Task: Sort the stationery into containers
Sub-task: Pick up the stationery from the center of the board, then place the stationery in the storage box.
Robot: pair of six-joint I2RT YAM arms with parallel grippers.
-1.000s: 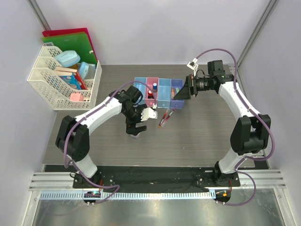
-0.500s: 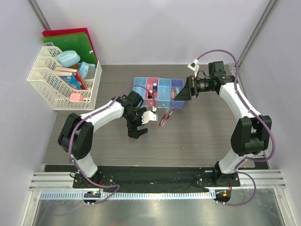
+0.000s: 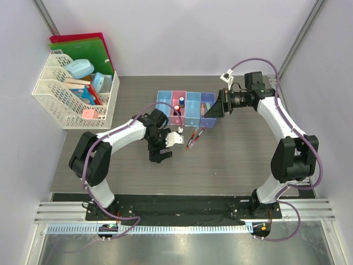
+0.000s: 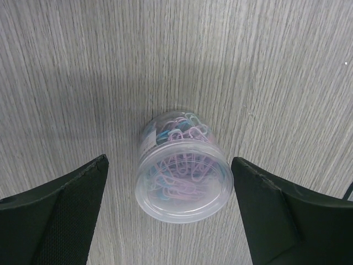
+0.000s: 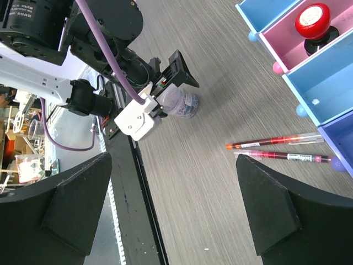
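Stationery is still waiting outside the containers (image 3: 193,110), and the piece you are working on is the clear jar of paper clips (image 4: 183,179). It is standing upright on the table (image 3: 237,160), nearer to you than the row of bins and about level with its left end. Your left gripper (image 4: 168,161) is now sitting lower and closer over the jar than a second ago. In the overhead view the arm has been tucking in and dropping, so the pale jar that was peeking out below the fingers is now hidden under them. In the left wrist view the fingers are straddling the jar, one on each side, with bare table showing only in the left gap. Nothing is being gripped yet: the jaws are standing apart and, I judge, only just beginning to come in. So the reach is finishing and the squeeze is the step you are entering. The smooth round wall is likely to slip or tip if you are closing off-centre. Your right gripper (image 3: 212,109) is hovering at the right end of the bins, empty, with its jaws wide apart and no shift from a second ago. Two red-and-black pens (image 5: 276,148) are lying on the table just in front of the bins, and a red-capped piece (image 5: 313,19) is already sitting in the pink bin (image 5: 287,44).
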